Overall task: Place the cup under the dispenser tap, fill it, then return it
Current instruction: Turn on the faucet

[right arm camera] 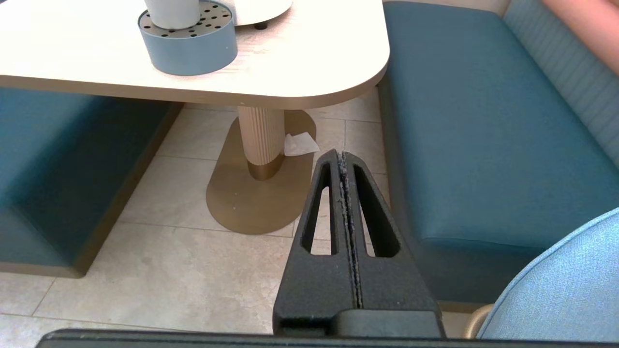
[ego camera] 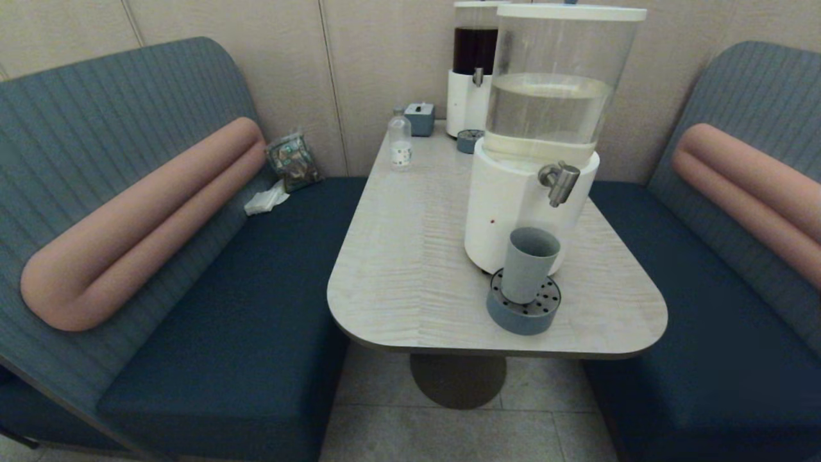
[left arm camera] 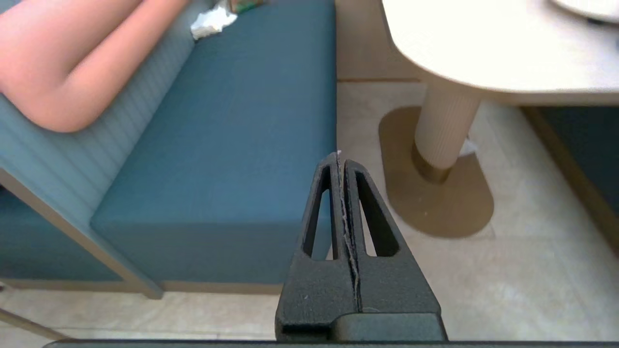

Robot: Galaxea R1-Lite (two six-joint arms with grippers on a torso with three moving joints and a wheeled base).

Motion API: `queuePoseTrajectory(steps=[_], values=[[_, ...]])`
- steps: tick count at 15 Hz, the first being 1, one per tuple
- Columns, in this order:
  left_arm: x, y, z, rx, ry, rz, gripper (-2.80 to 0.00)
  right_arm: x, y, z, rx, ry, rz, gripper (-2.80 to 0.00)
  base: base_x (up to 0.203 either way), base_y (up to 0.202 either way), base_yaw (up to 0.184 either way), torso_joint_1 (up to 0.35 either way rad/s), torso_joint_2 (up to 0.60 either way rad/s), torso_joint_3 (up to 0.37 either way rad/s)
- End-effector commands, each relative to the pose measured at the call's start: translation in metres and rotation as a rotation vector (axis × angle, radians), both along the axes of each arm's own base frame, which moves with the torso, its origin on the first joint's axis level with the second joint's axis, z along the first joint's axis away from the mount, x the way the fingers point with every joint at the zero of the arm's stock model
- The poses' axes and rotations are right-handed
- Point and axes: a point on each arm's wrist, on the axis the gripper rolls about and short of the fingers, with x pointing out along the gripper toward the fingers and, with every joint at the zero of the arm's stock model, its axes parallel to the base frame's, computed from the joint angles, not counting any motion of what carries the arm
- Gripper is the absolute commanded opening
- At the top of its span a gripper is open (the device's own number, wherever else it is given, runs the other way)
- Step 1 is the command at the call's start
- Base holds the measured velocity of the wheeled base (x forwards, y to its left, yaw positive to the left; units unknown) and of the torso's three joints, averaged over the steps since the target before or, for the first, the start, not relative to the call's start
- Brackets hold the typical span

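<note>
With both the left gripper (left arm camera: 342,159) and the right gripper (right arm camera: 341,157) parked low off the bench (ego camera: 410,256), fingers pressed fully together and empty, the cup (ego camera: 528,264) is seen upright on the perforated tray (ego camera: 523,311) beneath the dispenser tap (ego camera: 560,182), so filling is judged next, requiring the tap to be operated.

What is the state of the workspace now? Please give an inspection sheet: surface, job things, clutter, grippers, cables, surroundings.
Surface: pale wood-grain table.
Job things: cup upright on the perforated tray, slightly left of the dispenser tap.
Clutter: small bottle, second dispenser at the far end.
Grippers: left gripper and right gripper shut, low beside the table, holding nothing.
Cables: nothing seen.
Surroundings: blue benches on both sides.
</note>
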Motion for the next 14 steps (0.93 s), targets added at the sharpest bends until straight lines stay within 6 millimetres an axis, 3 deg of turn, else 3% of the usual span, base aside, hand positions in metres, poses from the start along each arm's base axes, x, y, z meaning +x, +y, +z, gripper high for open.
queuePoseTrajectory(steps=[1,14], values=[[0.0004,0.0,-0.0005,-0.005,-0.002,0.0,-2.8,0.0001,0.0,0.0,-0.001,0.001,0.0,-2.8,0.0,0.0,0.0,0.0,0.0,0.0],[0.0005,0.0,-0.0009,-0.006,-0.001,0.0,-2.8,0.0,0.0,0.0,-0.002,0.0,0.0,-2.8,0.0,0.0,0.0,0.0,0.0,0.0]])
